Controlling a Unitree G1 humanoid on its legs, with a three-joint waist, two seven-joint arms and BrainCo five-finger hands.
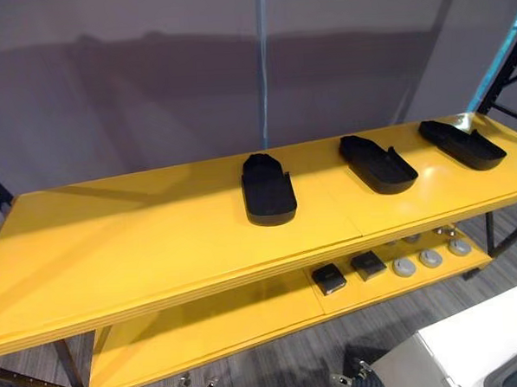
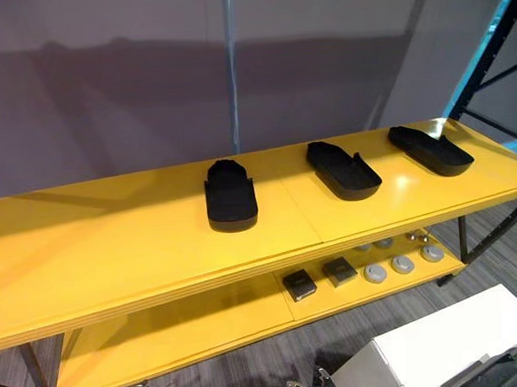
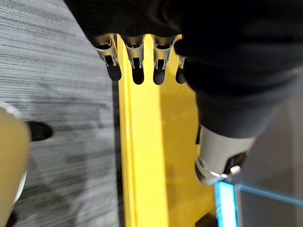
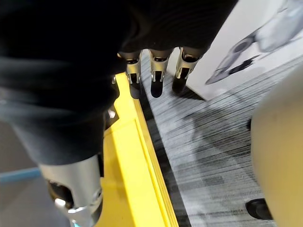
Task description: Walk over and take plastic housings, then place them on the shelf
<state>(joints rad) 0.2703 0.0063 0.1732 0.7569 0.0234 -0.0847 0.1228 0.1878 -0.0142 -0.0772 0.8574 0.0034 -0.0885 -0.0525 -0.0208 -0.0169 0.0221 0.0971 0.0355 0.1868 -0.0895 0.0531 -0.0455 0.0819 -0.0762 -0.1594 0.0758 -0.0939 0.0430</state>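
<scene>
Two hands low and near, both released and empty: left hand (image 3: 159, 61) with straight fingers, right hand (image 4: 157, 78) same, each by front edge of yellow two-level shelf (image 1: 114, 244). Grey striped carpet (image 3: 61, 71) underneath. White box (image 1: 483, 333) at right. On lower yellow board (image 1: 205, 331): small black square blocks (image 1: 329, 278), grey round discs (image 1: 430, 258). On top board, black oblong plastic housings in row, apart: left housing (image 1: 268, 190), middle housing (image 1: 378, 164), right housing (image 1: 461, 144). Grey wall (image 1: 148, 78) behind.
</scene>
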